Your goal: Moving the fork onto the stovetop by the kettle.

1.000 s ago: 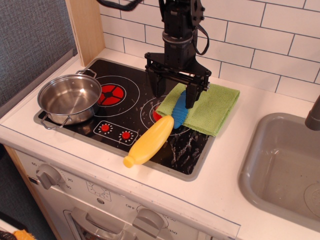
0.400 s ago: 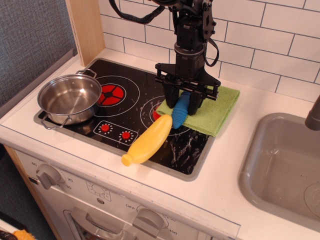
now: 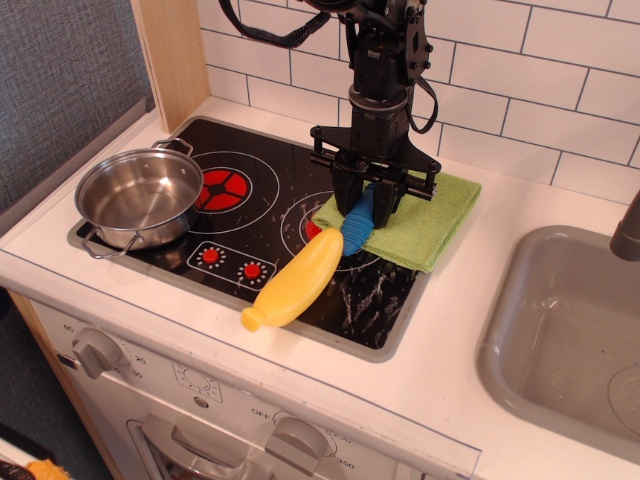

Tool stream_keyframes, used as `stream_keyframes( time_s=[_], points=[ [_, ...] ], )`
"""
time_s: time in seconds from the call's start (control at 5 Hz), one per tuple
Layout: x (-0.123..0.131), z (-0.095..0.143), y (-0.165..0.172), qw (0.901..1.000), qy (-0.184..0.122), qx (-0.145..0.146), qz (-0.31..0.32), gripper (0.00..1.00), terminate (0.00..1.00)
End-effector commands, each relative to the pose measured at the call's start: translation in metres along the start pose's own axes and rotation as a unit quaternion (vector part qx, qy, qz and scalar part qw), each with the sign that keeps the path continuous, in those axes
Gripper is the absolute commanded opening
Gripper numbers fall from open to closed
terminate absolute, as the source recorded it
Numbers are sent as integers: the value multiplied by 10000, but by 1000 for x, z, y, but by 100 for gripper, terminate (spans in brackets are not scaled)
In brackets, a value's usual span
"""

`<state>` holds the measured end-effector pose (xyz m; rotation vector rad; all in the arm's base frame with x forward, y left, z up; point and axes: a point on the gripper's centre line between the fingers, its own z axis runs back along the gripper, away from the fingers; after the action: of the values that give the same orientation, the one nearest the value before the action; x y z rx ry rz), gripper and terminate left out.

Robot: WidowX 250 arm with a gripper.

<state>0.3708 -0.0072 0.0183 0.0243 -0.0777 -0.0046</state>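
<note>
Gripper [image 3: 367, 208] pointing straight down, jaws clamped round blue handle of fork [image 3: 357, 224]; fork lying on green cloth [image 3: 415, 215] at right side of stovetop [image 3: 265, 190], lower end touching yellow banana toy [image 3: 293, 280]; tines hidden; kettle [image 3: 138, 198] well apart, on left burner.

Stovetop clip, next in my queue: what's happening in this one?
A black robot arm has its gripper lowered over a blue ribbed-handled toy fork, jaws either side of the handle, apparently closing on it. The fork lies on a green cloth at the right edge of the black glossy toy stovetop, beside a yellow banana-shaped toy. The shiny steel kettle sits on the stovetop's left, so the fork has not yet been moved there.
</note>
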Motion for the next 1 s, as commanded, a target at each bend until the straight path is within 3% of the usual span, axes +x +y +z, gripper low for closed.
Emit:
stream_keyframes(
  time_s=[0.0, 0.4, 0.8],
  points=[
    [10, 30, -2, 9990, -444, -59, 12, 0, 0],
    [10, 50, -2, 9975, -678, -151, 110, 0, 0],
    [5, 61, 5, 9971, -720, -173, 178, 0, 0]
  ],
)
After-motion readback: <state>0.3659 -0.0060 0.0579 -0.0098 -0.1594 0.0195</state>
